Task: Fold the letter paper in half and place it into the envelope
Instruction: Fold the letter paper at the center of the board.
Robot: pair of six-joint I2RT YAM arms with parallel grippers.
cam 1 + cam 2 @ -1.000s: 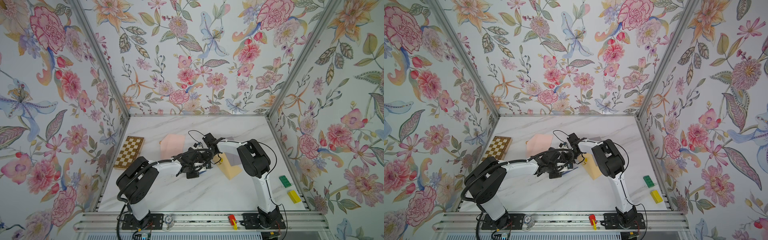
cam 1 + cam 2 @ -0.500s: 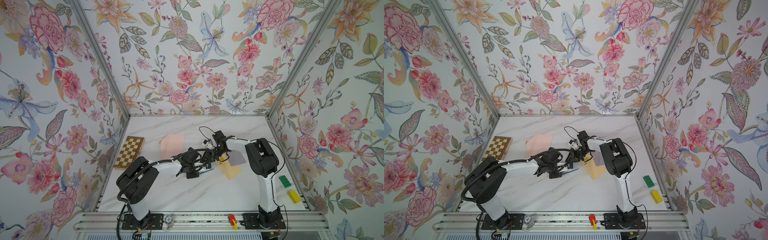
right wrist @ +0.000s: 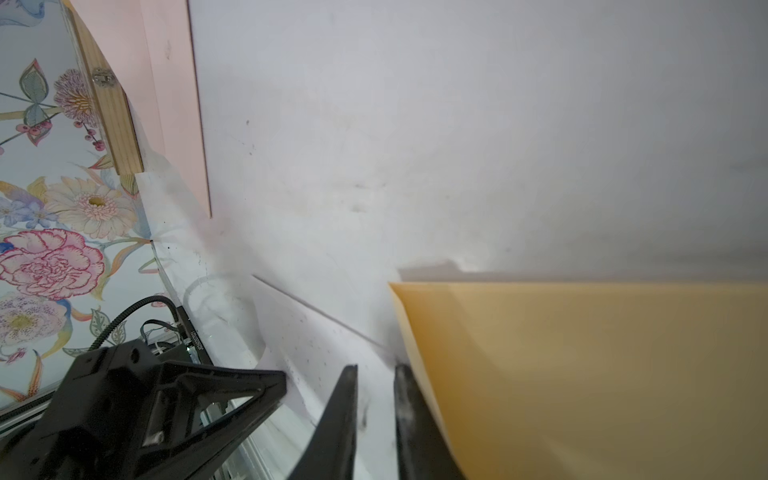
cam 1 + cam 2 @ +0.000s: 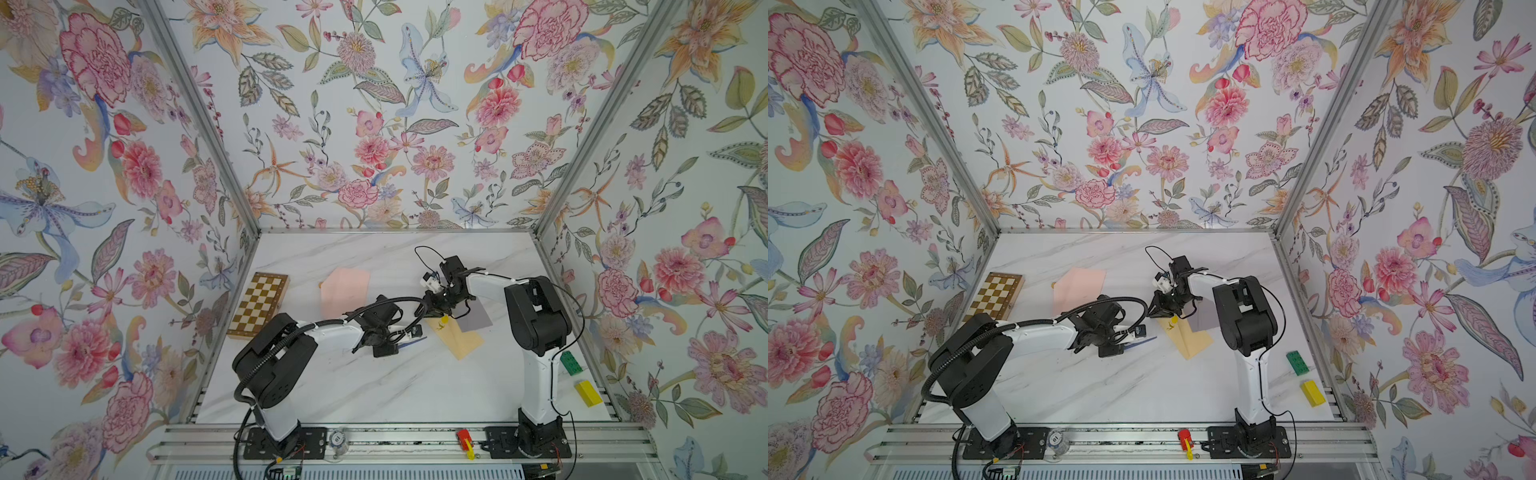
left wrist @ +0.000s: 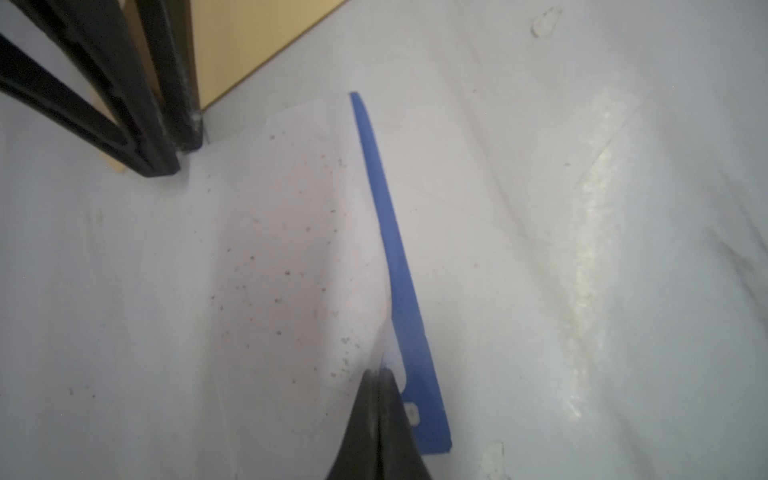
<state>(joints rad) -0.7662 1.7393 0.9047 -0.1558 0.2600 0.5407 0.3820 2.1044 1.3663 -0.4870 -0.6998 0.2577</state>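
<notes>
The letter paper (image 5: pixel 291 257) is white with a blue underside (image 5: pixel 399 266) and lies curled on the table. My left gripper (image 5: pixel 376 376) is shut on its near edge. In both top views only the letter paper's blue strip (image 4: pixel 412 340) (image 4: pixel 1142 342) stands out. The tan envelope (image 4: pixel 459 338) (image 3: pixel 582 374) lies just right of it, with a grey‑purple sheet (image 4: pixel 476 318) behind. My right gripper (image 3: pixel 376 370) (image 4: pixel 434 309) sits at the envelope's corner, jaws a narrow gap apart with nothing between them. One of its fingers (image 3: pixel 409 399) rests against the envelope's raised edge.
A pink sheet (image 4: pixel 345 286) and a wooden chessboard (image 4: pixel 258 305) lie at the left back. A green block (image 4: pixel 571 362) and a yellow block (image 4: pixel 587 392) sit by the right wall. Both arms meet mid-table, fingers close together.
My right arm has swung to the right and its gripper now sits at the envelope's corner, jaws slightly wider. The left arm has stayed put, shut on the paper.
</notes>
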